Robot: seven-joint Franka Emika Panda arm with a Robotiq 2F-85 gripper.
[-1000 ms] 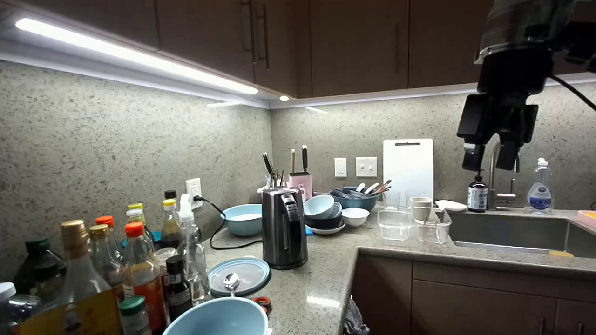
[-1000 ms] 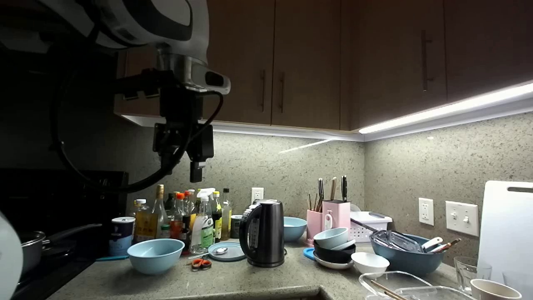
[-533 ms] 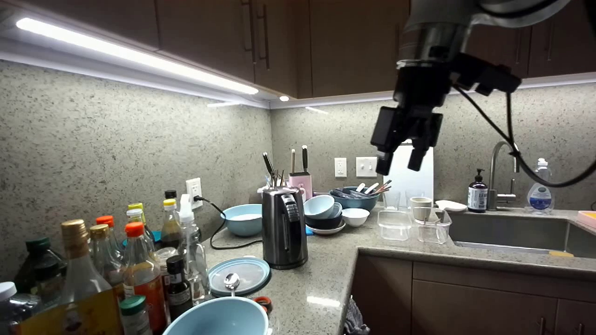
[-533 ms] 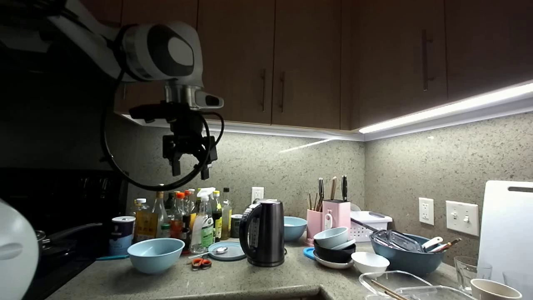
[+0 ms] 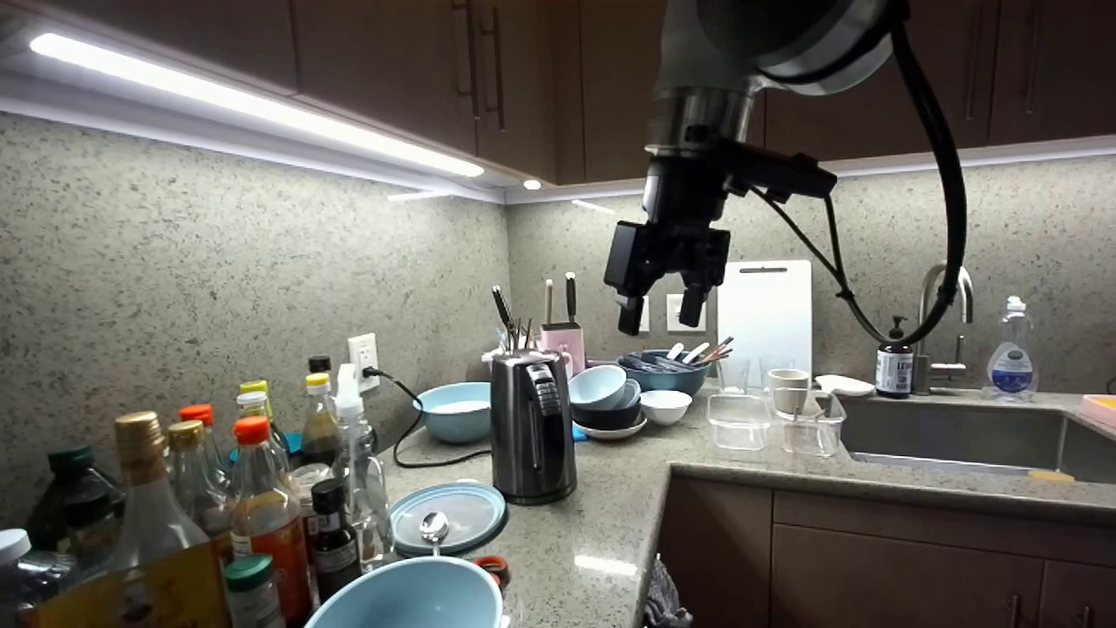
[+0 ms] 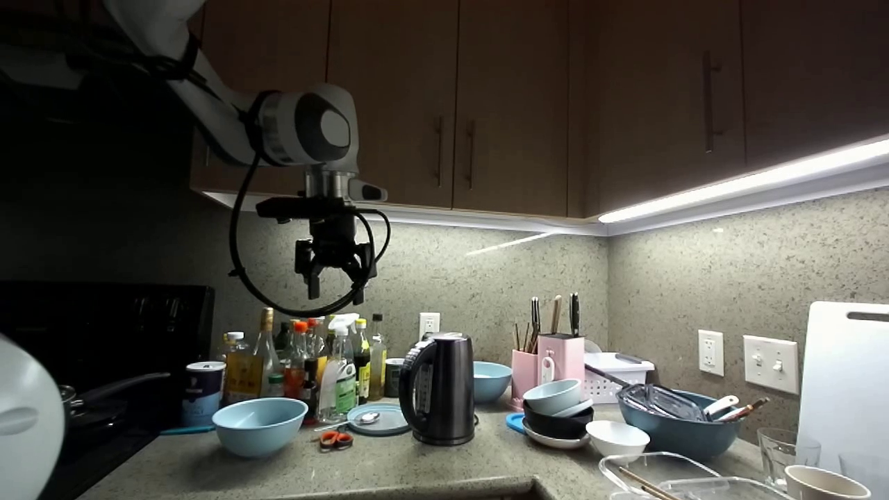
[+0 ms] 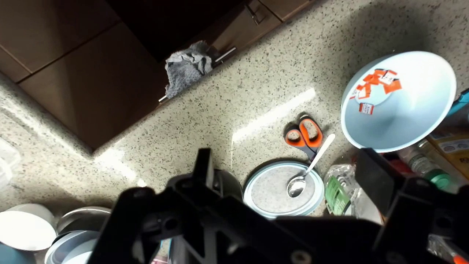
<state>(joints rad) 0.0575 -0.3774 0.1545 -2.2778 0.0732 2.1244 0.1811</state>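
"While the gripper point(image 5: 661, 316) is hanging just right of centre in an exterior view, how are its fingers point(image 5: 691, 307) standing?"

"They are standing spread apart. Lower right of centre in the wrist view, the lid point(image 7: 269, 192) is lying flat, bearing the spoon point(image 7: 310, 167); the scissors point(image 7: 305, 138) are lying just above it."

Kettle point(image 6: 448, 389): one; scissors point(image 7: 305, 136): one pair; spoon point(image 7: 312, 164): one; outlets point(image 6: 710, 353): two.

Across to the sink point(image 5: 950, 433) now!
White cutting board point(image 5: 764, 323) upright against the speckled backsplash point(image 5: 885, 222), dark pump bottle point(image 5: 894, 366) just beside the faucet point(image 5: 923, 375), blue-labelled bottle point(image 5: 1011, 366) further along, and back near the corner, pink knife block point(image 6: 569, 364) topped with a black handle point(image 6: 574, 314).
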